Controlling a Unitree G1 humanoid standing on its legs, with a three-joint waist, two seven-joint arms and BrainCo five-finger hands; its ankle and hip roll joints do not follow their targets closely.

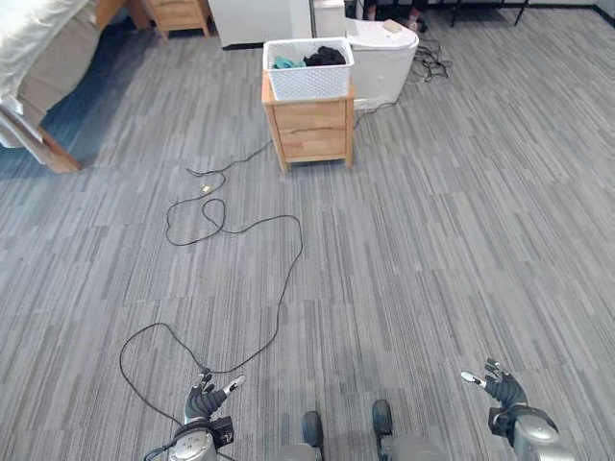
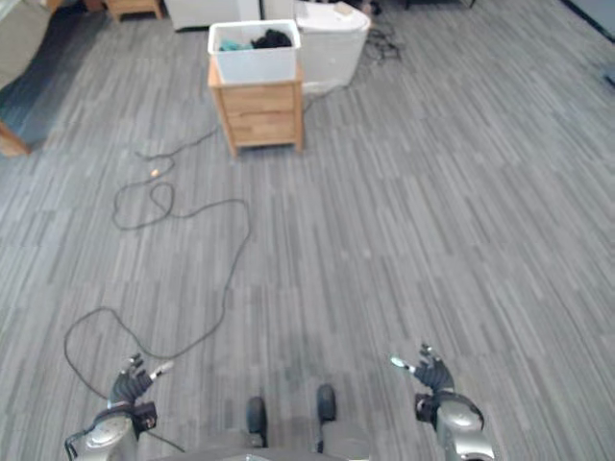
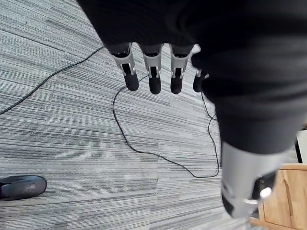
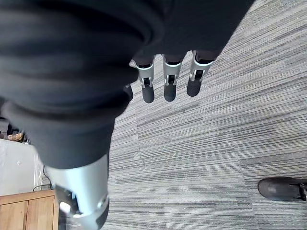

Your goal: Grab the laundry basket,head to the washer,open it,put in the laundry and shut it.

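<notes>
My left hand (image 1: 205, 400) and right hand (image 1: 502, 389) hang low over the grey floor (image 1: 432, 240), fingers (image 3: 152, 72) spread loosely, holding nothing. Far ahead of both, well apart, the white laundry basket (image 1: 308, 69) sits on a wooden nightstand (image 1: 309, 130). Dark and teal laundry (image 1: 309, 59) shows over its rim. The white toilet (image 1: 382, 58) stands just behind, partly hidden by the basket.

We hold both arms low at our sides. Our left hand (image 1: 205, 398) hangs with its fingers (image 3: 153, 79) straight and spread, thumb apart, holding nothing. Our right hand (image 1: 504, 389) mirrors it, fingers (image 4: 168, 86) straight and relaxed, likewise holding nothing.
</notes>
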